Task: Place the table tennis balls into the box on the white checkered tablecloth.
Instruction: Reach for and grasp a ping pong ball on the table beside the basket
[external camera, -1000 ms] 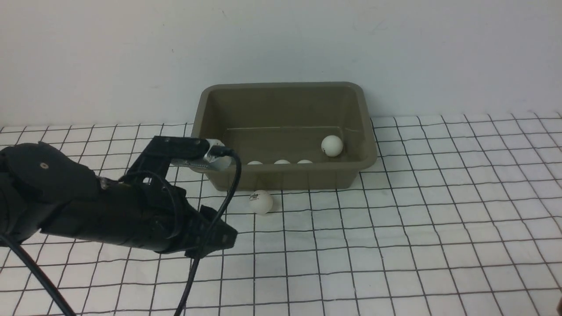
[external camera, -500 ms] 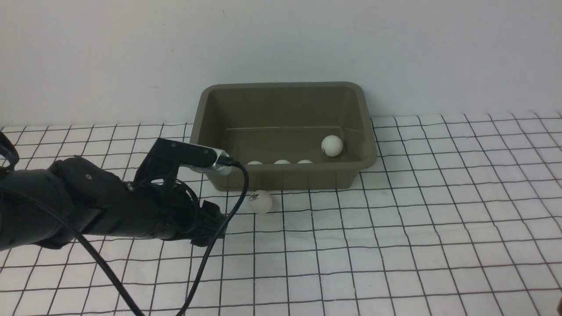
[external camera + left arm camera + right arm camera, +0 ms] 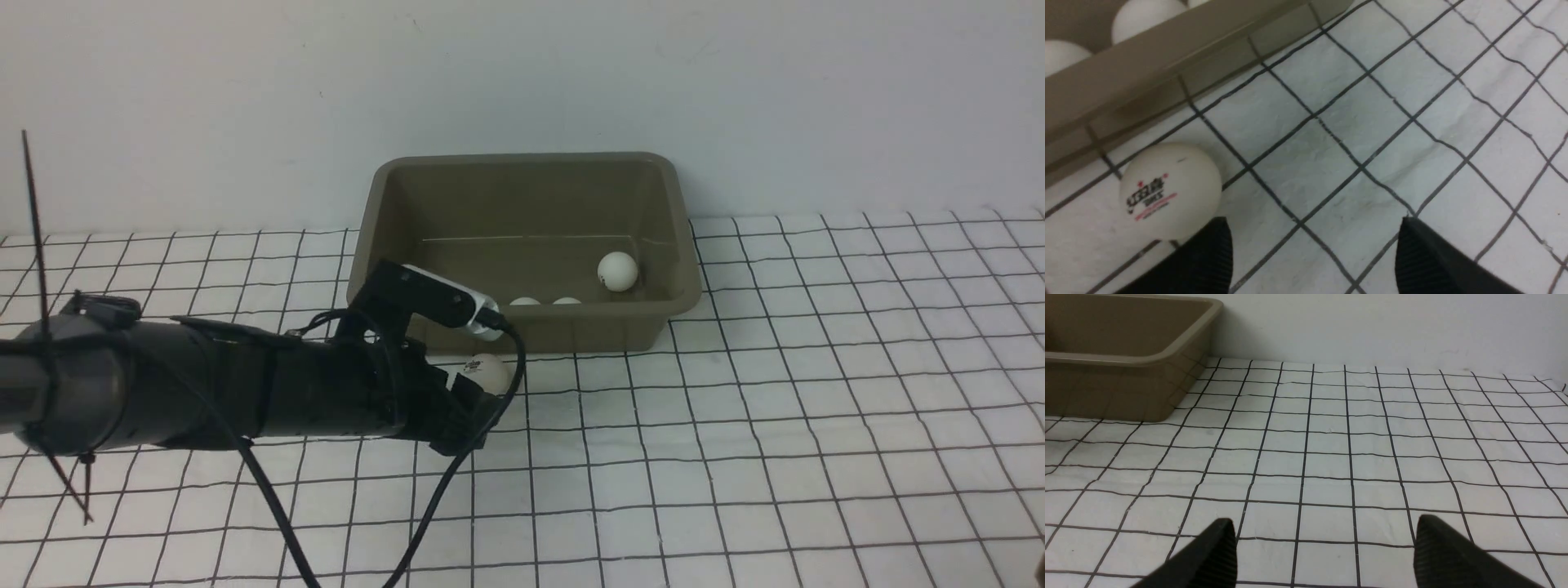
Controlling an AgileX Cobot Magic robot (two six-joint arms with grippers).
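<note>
While the left gripper (image 3: 1314, 228) stands spread and empty, one table tennis ball (image 3: 1169, 190) lies on the white checkered tablecloth (image 3: 1412, 122) just outside the box (image 3: 1167, 61), beside one finger (image 3: 1208, 257), not between them; light, smooth, prone to roll, so pinch across its middle.

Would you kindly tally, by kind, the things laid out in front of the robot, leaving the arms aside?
Box: 1
Checkered tablecloth: 1
Table tennis balls: 5 (4 inside, 1 outside)
Total: 7
</note>
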